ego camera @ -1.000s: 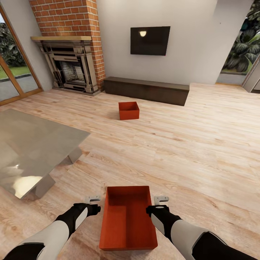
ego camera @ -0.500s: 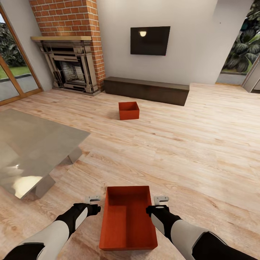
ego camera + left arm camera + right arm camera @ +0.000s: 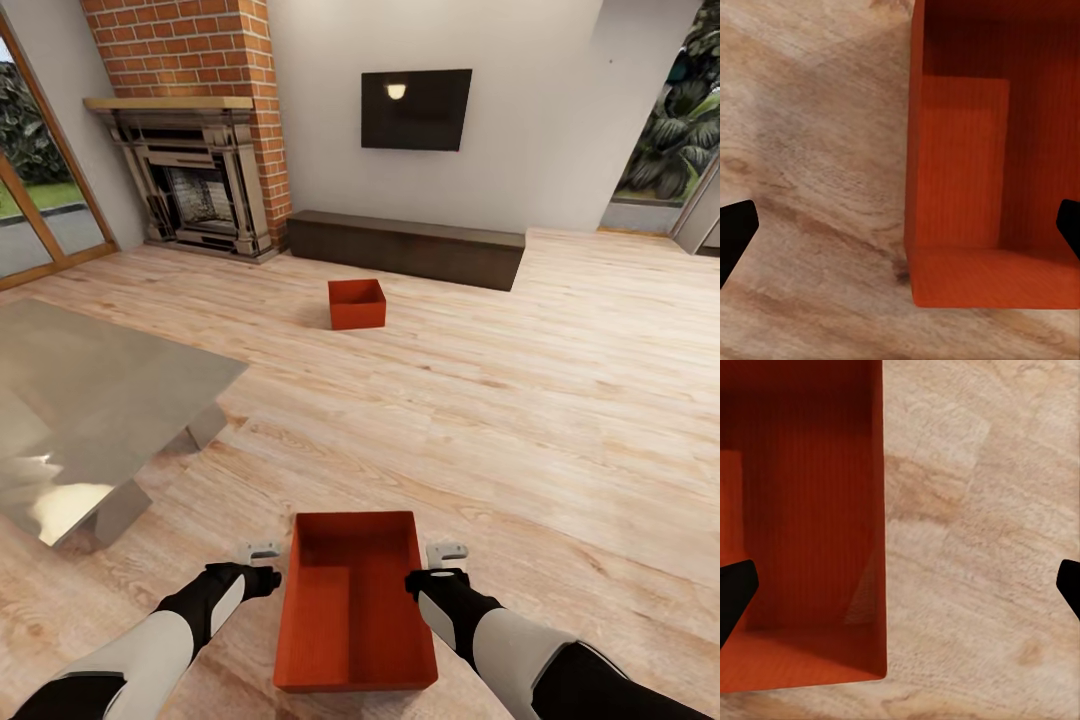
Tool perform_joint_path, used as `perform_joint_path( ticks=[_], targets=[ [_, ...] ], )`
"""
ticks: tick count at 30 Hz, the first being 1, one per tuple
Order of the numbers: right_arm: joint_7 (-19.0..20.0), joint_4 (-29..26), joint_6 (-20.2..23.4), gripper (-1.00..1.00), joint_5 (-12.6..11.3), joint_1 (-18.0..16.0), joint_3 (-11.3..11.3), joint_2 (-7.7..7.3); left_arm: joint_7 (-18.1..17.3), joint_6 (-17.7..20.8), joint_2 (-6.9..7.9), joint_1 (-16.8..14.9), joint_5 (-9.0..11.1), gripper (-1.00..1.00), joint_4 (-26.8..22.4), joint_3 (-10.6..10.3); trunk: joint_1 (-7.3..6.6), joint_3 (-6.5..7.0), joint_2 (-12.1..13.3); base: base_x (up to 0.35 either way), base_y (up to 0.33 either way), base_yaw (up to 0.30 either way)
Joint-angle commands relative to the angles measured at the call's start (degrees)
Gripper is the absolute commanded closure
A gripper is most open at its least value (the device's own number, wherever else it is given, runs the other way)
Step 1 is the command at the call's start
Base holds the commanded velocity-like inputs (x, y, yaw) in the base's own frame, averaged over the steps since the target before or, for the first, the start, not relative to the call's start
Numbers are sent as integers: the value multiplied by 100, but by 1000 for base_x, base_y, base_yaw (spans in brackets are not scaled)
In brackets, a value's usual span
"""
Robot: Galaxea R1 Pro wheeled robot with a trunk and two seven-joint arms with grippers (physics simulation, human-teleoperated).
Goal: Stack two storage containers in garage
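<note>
flanking a smooth orange-red rectangular bin (image 3: 355,600) — grainy plank flooring (image 3: 520,400).

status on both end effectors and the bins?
Left end effector and right end effector open, straddling near bin's side walls. Far bin on the wood floor ahead. Glass table front-left.

Bright, even daylight; pics sharp w/ slight wide-angle stretch at edges. Glare patch on glass table (image 3: 70,505), lamp reflection on TV (image 3: 396,92). Shadows soft, faint.
</note>
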Motion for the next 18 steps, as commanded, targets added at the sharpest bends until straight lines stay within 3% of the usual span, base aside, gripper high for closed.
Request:
perform_joint_path(
  ticks=[1, 18],
  targets=[
    [-34, -9, 42, -100, -15, -2, 40, 0, 13, 34, -2, 0, 38, -100, -12, 1, 22, -23, -44, 0, 0, 0],
    [24, -18, -21, -100, -23, -2, 40, 0, 13, 34, -2, 0, 30, -100, -4, 2, 395, -328, -725, 0, 0, 0]
  ],
)
